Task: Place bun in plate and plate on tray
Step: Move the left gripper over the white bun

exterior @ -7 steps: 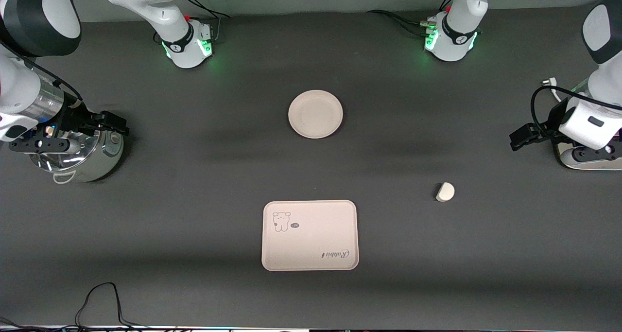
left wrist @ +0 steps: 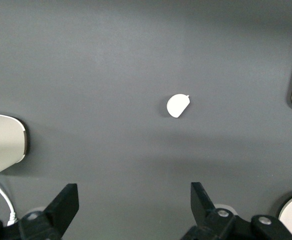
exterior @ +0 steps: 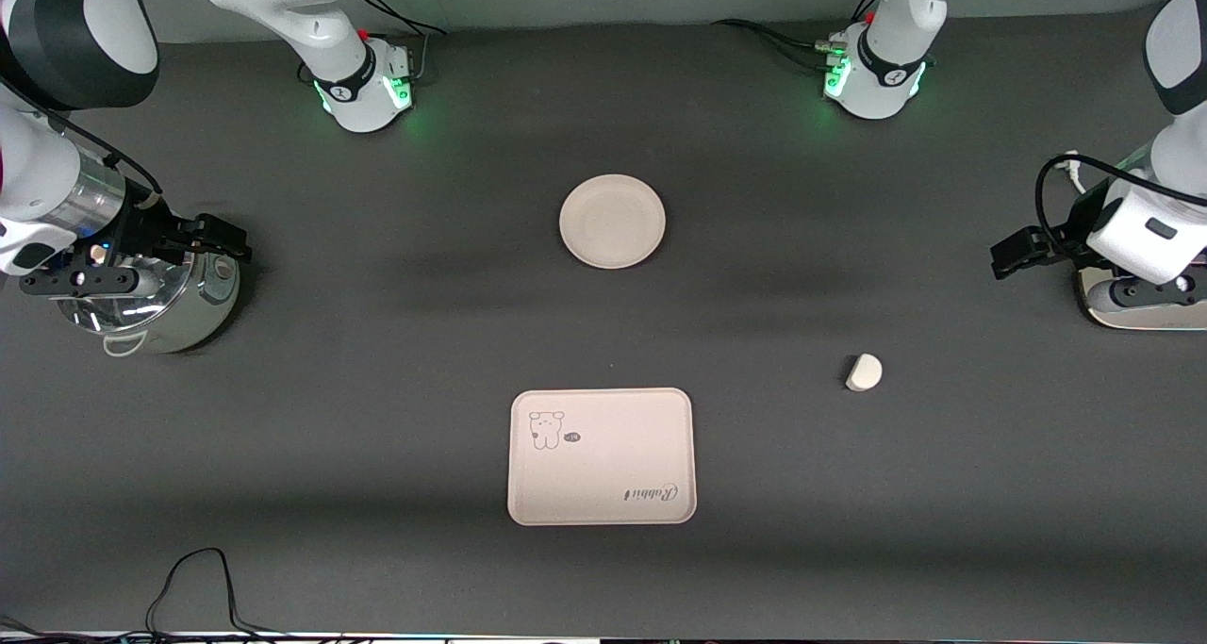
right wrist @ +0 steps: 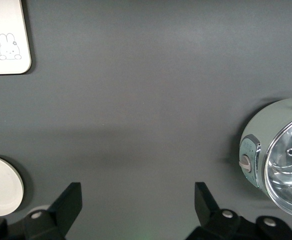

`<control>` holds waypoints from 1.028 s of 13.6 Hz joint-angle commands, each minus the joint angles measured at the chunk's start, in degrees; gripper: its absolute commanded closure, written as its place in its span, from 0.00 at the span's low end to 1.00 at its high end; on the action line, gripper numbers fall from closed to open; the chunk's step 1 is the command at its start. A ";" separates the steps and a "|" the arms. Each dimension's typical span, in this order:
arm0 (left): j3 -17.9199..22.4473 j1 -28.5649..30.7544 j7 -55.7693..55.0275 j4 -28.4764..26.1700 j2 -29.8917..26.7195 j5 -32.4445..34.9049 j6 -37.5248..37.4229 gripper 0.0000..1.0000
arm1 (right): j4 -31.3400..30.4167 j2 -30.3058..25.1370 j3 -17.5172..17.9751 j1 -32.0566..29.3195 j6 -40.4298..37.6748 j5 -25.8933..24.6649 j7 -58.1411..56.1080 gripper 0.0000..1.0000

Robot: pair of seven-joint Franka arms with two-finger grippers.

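The bun [exterior: 864, 372] [left wrist: 177, 105], a small off-white lump with one flat side, lies alone on the dark table toward the left arm's end. The round cream plate [exterior: 612, 221] [right wrist: 1, 185] sits mid-table with nothing in it. The cream tray [exterior: 602, 456] [right wrist: 6, 35] lies nearer the front camera than the plate and is bare. My left gripper [exterior: 1011, 253] [left wrist: 135, 192] hangs open over the table at the left arm's end, holding nothing. My right gripper [exterior: 222, 239] [right wrist: 138, 192] hangs open by the grey-green pot, holding nothing.
A pale grey-green pot [exterior: 151, 300] [right wrist: 280, 155] with a clear lid stands at the right arm's end under the right hand. A pale flat object [exterior: 1146, 309] [left wrist: 3, 145] with a white cable lies at the left arm's end. A black cable [exterior: 189, 578] loops near the front edge.
The left hand has shifted slightly toward the table's end and the robots' bases. The right hand has barely moved. Bun, plate and tray stay where they were.
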 commanded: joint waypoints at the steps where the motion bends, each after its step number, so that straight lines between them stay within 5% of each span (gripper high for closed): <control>1: -0.45 1.04 1.28 2.04 1.09 0.39 -1.76 0.00 | -0.83 -1.14 -0.21 0.36 1.00 -0.71 -1.31 0.00; 6: -0.71 0.08 1.28 2.73 1.00 0.31 -3.25 0.00 | -1.62 -1.50 0.23 0.54 1.00 -0.62 -1.31 0.00; 11: -1.94 -6.07 -4.15 26.17 16.00 0.04 -13.62 0.00 | -1.53 -1.50 0.23 1.77 1.09 -0.45 -1.05 0.00; 14: -2.29 -7.05 -3.20 27.62 17.87 0.04 -12.57 0.00 | -1.53 -1.59 0.32 1.86 1.09 -0.44 -0.70 0.00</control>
